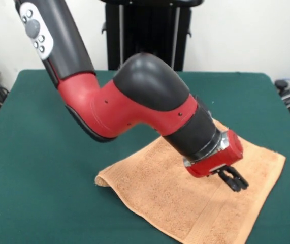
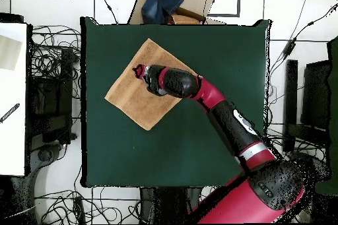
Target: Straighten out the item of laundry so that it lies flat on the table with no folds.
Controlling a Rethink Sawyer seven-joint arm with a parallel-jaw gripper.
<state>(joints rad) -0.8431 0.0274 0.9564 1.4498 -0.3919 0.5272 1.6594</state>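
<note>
The peach-orange towel, the item of laundry [image 1: 185,203], lies spread as a diamond on the green table [image 1: 38,152], with a woven band along its right edge. Its left corner [image 1: 102,180] is curled up in a small fold. My gripper [image 1: 234,181] hangs tilted just above the towel's right part, with nothing visibly in it. From overhead, the item of laundry [image 2: 132,94] sits in the table's [image 2: 198,136] upper left area. The gripper [image 2: 139,72] is over its upper half, and the arm hides its right corner.
A cardboard box with a blue cloth [image 2: 168,1] sits beyond the table's far edge in the overhead view. Cables [image 2: 49,57] lie on the floor around the table. A white desk [image 2: 12,97] stands at the left.
</note>
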